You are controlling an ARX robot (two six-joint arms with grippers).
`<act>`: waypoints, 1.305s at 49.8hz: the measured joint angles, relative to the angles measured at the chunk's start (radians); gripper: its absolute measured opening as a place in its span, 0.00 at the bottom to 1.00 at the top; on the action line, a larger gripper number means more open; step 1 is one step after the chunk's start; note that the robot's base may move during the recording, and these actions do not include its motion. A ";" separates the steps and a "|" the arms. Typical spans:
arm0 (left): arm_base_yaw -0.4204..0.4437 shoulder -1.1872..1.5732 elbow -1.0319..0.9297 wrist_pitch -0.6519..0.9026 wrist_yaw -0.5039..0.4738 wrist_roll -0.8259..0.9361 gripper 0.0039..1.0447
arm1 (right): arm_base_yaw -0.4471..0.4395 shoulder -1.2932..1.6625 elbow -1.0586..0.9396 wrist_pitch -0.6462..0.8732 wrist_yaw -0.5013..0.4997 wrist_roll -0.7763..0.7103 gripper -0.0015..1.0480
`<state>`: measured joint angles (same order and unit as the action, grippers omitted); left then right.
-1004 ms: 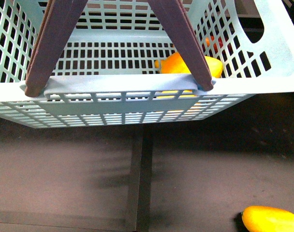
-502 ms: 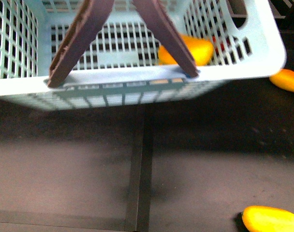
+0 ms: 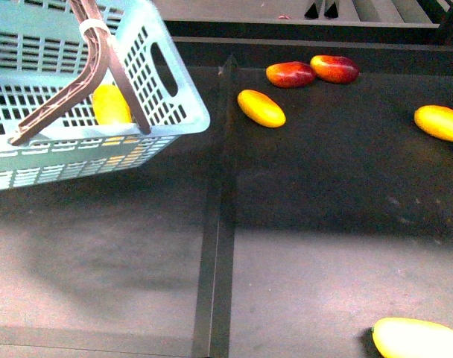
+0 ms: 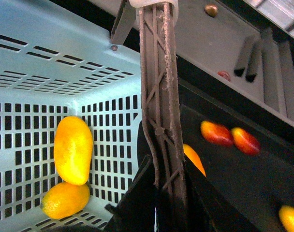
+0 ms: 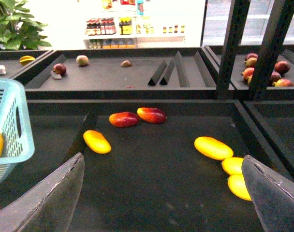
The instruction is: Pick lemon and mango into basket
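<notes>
The mint-green basket [image 3: 176, 128] hangs tilted at the upper left of the front view. Its two brown handles [image 3: 59, 102] are pulled together and run up out of frame. In the left wrist view my left gripper [image 4: 159, 186] is shut on those handles [image 4: 159, 96]. Inside the basket [image 4: 36, 53] lie a long yellow mango [image 4: 73, 150] and, touching it, a small dimpled lemon [image 4: 65, 199]. My right gripper [image 5: 164, 193] is open with nothing between its fingers, above the dark shelf. A yellow mango [image 5: 213, 147] lies under it toward one finger.
Loose on the black shelf are a yellow mango [image 3: 261, 107], two red-yellow mangoes [image 3: 290, 74] [image 3: 334, 68], another yellow one at the right edge [image 3: 439, 122] and one at the bottom right [image 3: 419, 339]. A raised divider [image 3: 219, 209] splits the shelf. Further shelves with fruit stand behind.
The basket has swung left and away from the front camera, uncovering the shelf and the fruit on it. The mango is still inside it.
</notes>
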<state>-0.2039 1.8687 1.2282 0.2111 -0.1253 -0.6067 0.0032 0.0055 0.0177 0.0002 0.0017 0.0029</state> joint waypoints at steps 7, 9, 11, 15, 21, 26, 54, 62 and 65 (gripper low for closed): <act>0.078 0.152 0.165 -0.039 -0.001 -0.149 0.08 | 0.000 0.000 0.000 0.000 0.000 0.000 0.92; 0.100 0.191 0.227 -0.065 -0.002 -0.188 0.08 | 0.000 0.000 0.000 0.000 0.000 0.000 0.92; 0.114 0.219 0.268 -0.080 -0.006 -0.229 0.08 | 0.000 0.000 0.000 0.000 0.000 0.000 0.92; 0.152 0.316 0.394 -0.102 -0.036 -0.367 0.08 | 0.000 0.000 0.000 0.000 0.000 0.000 0.92; 0.185 0.412 0.497 -0.117 -0.080 -0.563 0.08 | 0.000 0.000 0.000 0.000 0.000 0.000 0.92; 0.197 0.438 0.505 -0.115 -0.120 -0.661 0.08 | 0.000 0.000 0.000 0.000 0.000 0.000 0.92; 0.174 0.277 0.241 -0.097 -0.246 -0.831 0.47 | 0.000 0.000 0.000 0.000 0.000 0.000 0.92; 0.186 0.124 0.132 -0.185 -0.329 -0.834 0.73 | 0.000 0.000 0.000 0.000 0.000 0.000 0.92; 0.196 0.061 0.085 -0.212 -0.348 -0.826 0.81 | 0.000 0.000 0.000 0.000 0.000 0.000 0.92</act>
<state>-0.0074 1.9293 1.3136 -0.0013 -0.4732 -1.4326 0.0032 0.0055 0.0177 0.0002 0.0017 0.0029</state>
